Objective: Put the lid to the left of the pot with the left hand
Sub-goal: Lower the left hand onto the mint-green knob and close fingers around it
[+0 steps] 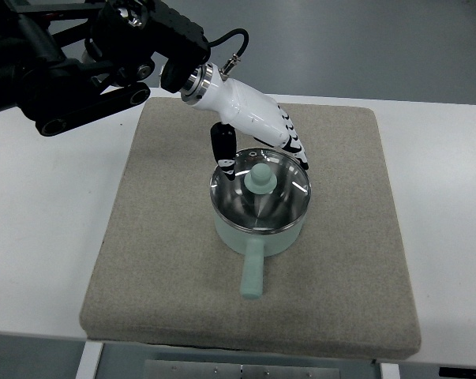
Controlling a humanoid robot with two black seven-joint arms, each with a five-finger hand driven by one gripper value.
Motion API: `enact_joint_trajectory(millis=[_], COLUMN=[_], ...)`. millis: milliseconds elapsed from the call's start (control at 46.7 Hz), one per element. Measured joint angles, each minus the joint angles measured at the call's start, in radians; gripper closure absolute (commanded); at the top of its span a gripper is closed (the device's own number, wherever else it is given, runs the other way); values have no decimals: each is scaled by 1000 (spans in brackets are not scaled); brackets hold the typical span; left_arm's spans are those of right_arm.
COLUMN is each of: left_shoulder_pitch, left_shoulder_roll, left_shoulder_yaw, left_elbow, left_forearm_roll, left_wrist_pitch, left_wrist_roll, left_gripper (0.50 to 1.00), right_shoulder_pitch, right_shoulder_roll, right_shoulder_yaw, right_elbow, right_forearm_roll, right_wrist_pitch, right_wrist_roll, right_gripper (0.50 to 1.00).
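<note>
**Left hand poised over the lid, grasp not yet made**

A pale green pot (260, 225) with a stubby handle pointing toward the robot sits near the middle of a square grey-brown fabric mat (166, 260) on the white bench (40, 229). Its round glass lid (260, 192), steel-rimmed and topped with a pale green knob (262, 178), is seated on the pot.

The white left hand (257, 126) reaches in from the upper left on its black arm and hangs at the far rim of the lid. The black-tipped thumb (223, 150) points down at the lid's far-left edge, and the fingers (297, 146) lie along the far-right edge. They stand apart and appear to hold nothing; whether any tip touches the glass cannot be told from above. The right hand is out of view.

To do this step well, the hand should probably move toward the knob, so that thumb and fingers straddle it, then close firmly on the knob, since the rim is likely slippery. Lift straight up until the lid clears the pot's rim, to avoid dragging the pot. Then carry it to the bare mat left of the pot and set it down flat, well apart from the pot wall.
</note>
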Motion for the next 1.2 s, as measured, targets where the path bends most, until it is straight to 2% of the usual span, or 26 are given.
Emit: enact_joint_trajectory(millis=[86,557,599,685,728,792,856,1070,1199], left_shoulder_pitch=[1,23,23,23,23,23,23,23,22], left_shoulder_roll=[-9,-25,-25,-26,-28,-29,-30,-30,-30], left_shoulder_yaw=[2,4,4,4,4,4,4,2,2], left_elbow=[10,24,24,24,24,24,24,24,29], left_forearm_roll=[0,0,0,0,0,1,1,3,6], left_wrist_pitch=[1,2,2,2,2,2,2,3,3], left_wrist_roll=[0,0,0,0,0,0,0,0,0], left_gripper=[613,647,671,684,716,724,763,793,840], right_shoulder_pitch=[0,0,0,0,0,0,0,-1,0], right_shoulder_roll=[0,0,0,0,0,0,0,0,0], right_shoulder_yaw=[0,0,0,0,0,0,0,0,0], right_elbow=[0,0,0,0,0,1,1,0,0], right_forearm_roll=[0,0,0,0,0,0,0,0,0], right_wrist_pitch=[0,0,0,0,0,0,0,0,0], right_wrist_roll=[0,0,0,0,0,0,0,0,0], right_gripper=[576,576,576,576,576,576,576,576,576])
